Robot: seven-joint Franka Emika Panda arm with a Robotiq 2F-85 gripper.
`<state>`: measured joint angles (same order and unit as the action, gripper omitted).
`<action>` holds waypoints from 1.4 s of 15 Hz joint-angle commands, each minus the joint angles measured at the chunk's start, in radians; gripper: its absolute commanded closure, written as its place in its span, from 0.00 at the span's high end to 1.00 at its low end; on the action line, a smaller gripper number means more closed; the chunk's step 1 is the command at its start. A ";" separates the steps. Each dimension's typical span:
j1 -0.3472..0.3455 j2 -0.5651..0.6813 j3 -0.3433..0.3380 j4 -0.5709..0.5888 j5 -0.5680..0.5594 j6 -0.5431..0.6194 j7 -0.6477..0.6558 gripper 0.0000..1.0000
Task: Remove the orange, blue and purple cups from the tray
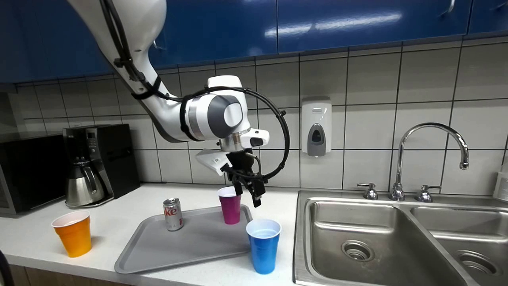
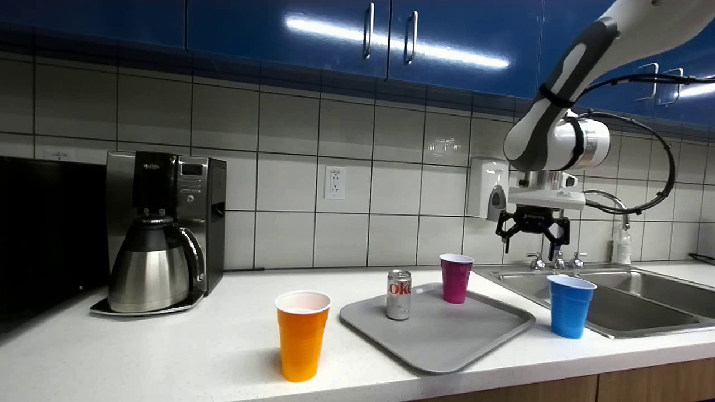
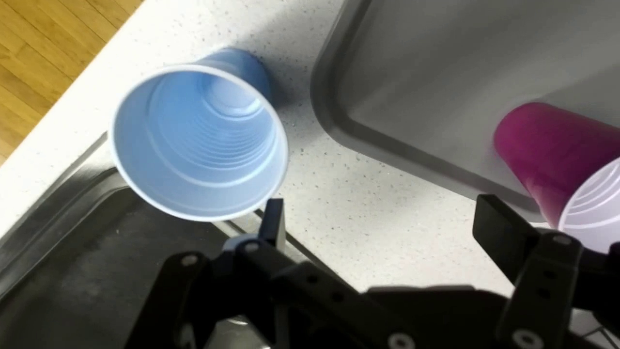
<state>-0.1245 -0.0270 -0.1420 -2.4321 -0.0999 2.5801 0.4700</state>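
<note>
The wrist view crops the purple cup (image 3: 564, 165).

the white counter (image 2: 234, 340) carries the tray (image 2: 447, 335), orange cup (image 2: 302, 338), blue cup (image 2: 570, 308) and coffee maker (image 2: 192, 215).

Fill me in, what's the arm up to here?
Clearing cups off the tray. The gripper hangs open above the counter, holding nothing. Orange cup and blue cup stand on the counter, at opposite sides of the tray. Purple cup is on the tray, as is the can. Purple is probably next.
</note>
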 commanded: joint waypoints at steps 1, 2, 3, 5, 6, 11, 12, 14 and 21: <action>0.012 0.029 0.026 0.055 0.028 0.004 0.009 1.00; 0.017 0.045 0.030 0.073 0.037 0.007 0.002 1.00; 0.022 0.061 0.033 0.091 0.044 0.011 -0.001 1.00; 0.033 0.099 0.038 0.127 0.064 0.016 -0.011 1.00; 0.038 0.121 0.040 0.146 0.070 0.018 -0.012 1.00; 0.074 0.238 0.038 0.246 0.087 0.016 -0.009 1.00; 0.081 0.259 0.036 0.265 0.086 0.015 -0.008 1.00; 0.096 0.302 0.033 0.298 0.082 0.015 -0.007 1.00; 0.128 0.407 0.024 0.379 0.085 0.009 -0.010 1.00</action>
<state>-0.0106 0.3371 -0.1092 -2.1020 -0.0281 2.5955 0.4683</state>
